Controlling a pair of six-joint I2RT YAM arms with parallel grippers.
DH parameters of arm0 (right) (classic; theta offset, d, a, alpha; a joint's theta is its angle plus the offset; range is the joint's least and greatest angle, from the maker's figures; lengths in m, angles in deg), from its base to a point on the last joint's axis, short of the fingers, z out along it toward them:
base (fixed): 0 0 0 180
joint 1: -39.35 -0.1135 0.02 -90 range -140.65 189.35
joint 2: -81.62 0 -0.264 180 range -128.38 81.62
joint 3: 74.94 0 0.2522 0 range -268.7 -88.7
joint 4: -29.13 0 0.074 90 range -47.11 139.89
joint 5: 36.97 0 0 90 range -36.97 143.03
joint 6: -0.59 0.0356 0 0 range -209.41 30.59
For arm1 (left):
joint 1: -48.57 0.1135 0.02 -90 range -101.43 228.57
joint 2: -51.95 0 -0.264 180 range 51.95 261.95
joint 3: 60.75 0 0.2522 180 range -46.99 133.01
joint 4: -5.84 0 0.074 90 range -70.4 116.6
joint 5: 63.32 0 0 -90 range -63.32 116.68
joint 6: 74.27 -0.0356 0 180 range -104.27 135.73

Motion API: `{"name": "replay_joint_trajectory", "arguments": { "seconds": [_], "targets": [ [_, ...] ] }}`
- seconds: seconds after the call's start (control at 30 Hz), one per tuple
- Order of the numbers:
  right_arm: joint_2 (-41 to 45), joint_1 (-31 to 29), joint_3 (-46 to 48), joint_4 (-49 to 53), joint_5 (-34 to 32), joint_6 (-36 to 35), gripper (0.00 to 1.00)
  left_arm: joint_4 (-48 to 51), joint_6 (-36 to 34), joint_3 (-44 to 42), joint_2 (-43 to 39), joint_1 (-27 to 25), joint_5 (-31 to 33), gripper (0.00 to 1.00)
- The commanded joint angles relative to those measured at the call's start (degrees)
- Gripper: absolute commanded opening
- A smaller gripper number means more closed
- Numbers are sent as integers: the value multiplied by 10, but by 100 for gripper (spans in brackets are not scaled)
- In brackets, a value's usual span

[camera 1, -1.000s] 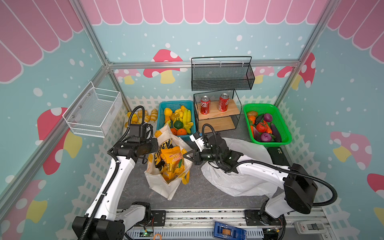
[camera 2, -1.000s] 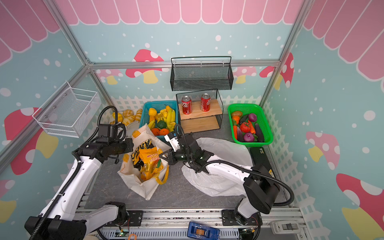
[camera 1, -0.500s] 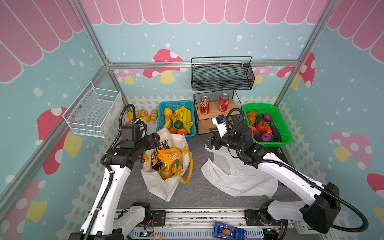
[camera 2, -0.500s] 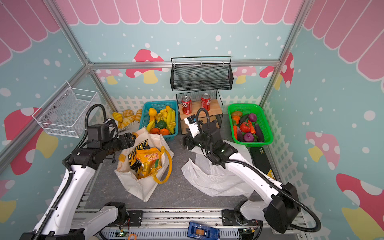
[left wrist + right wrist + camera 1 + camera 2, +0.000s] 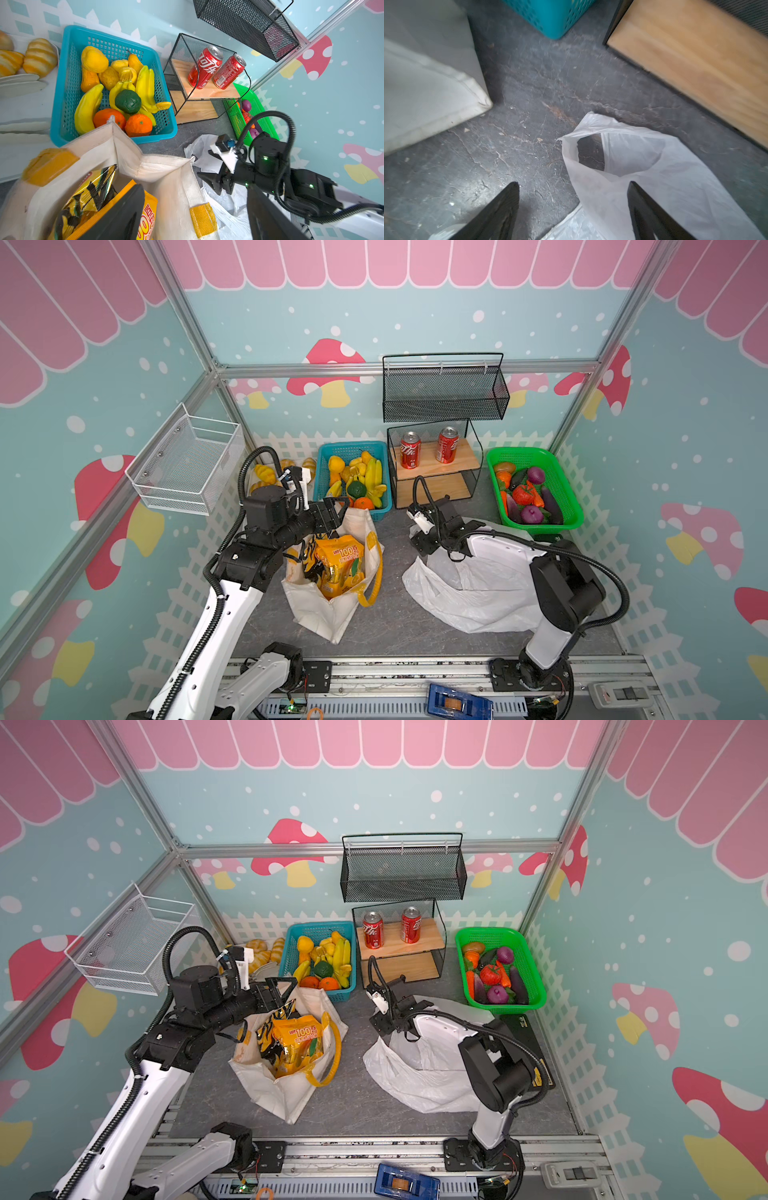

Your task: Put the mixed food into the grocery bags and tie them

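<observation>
The cream canvas tote [image 5: 332, 614] [image 5: 286, 1094] stands open at centre left. In it sit the orange-yellow packet [image 5: 338, 568] [image 5: 147, 220] and the black-and-yellow packet [image 5: 270, 1031] [image 5: 89, 195]. My left gripper [image 5: 334, 512] [image 5: 193, 216] hangs open over the tote's far rim, holding nothing. The white plastic bag [image 5: 469, 593] [image 5: 419, 1073] lies crumpled to the right. My right gripper [image 5: 419, 549] [image 5: 573, 199] is open just above that bag's far-left corner, and a loop handle [image 5: 612, 149] lies ahead of it. Toy vegetables [image 5: 528, 497] fill the green basket [image 5: 569, 506].
A blue basket [image 5: 324, 472] of bananas and oranges stands behind the tote. Beside it is a wire shelf [image 5: 436, 472] with two red cans [image 5: 430, 448]. A black mesh rack [image 5: 444, 389] hangs above, and a white wire basket [image 5: 187, 464] is on the left wall. Bread rolls [image 5: 266, 475] sit at the back left.
Both grippers were shut at the tote's yellow handles and have opened and let go. The left drew back to the far rim. The right swung away and dropped to the plastic bag.
</observation>
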Motion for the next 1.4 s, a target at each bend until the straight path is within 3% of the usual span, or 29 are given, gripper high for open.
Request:
{"name": "replay_joint_trajectory", "arguments": {
  "seconds": [0.0, 0.13, 0.27, 0.37, 0.5, 0.63, 0.83, 1.07, 1.37],
  "targets": [
    [-32, -2, -40, 17, 7, -43, 79, -12, 7, -8, 0, -3, -8, 78],
    [-76, -2, -70, 28, -3, -54, 44, -12, 5, -10, -2, -4, -10, 78],
    [-80, 2, -82, 38, -10, -61, 24, -12, 5, -7, -4, -6, -13, 77],
    [-62, 11, -79, 45, 12, -56, 1, -12, 5, -5, -5, -13, -15, 76],
    [51, 39, -47, 41, 85, -24, 0, -15, -3, 5, -8, -46, -14, 75],
    [209, 82, -2, 12, 200, 30, 0, -42, -36, 8, -2, -129, 1, 75],
    [376, 139, 18, -2, 289, 75, 0, -73, -104, 30, 68, -250, 41, 78],
    [436, 160, -8, 35, 311, 74, 0, -49, -201, 132, 187, -326, 114, 81],
    [439, 165, -14, 42, 332, 59, 0, 66, -321, 260, 260, -333, 147, 87]
  ]
}}
